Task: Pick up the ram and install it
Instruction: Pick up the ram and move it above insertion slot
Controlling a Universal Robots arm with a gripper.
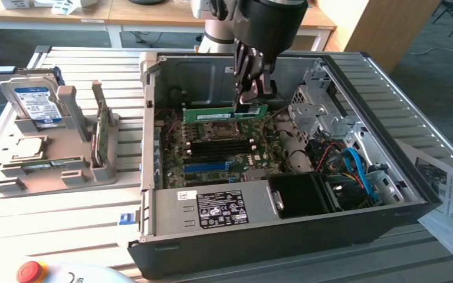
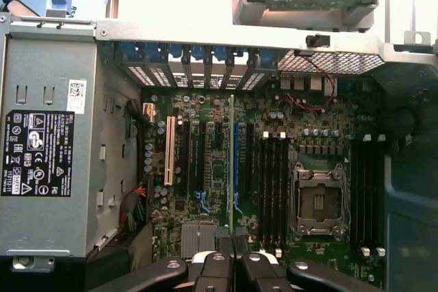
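I am holding the ram (image 1: 220, 113) in the gripper (image 1: 252, 97), which is closing narrowly on its top edge. The stick is hanging level, long edge down, well above the motherboard (image 1: 175, 147) inside the open computer case (image 1: 289, 236). In the wrist view the ram (image 2: 231, 162) is showing edge-on, a thin line over the board's slots.

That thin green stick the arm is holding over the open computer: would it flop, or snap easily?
Probably stiff: the ram juts sideways from the tool, gripped near one end, without sagging. Likely light for its length, since edge-on in the wrist view it looks wafer-thin. Possibly fragile, being a bare circuit board with nothing covering it.
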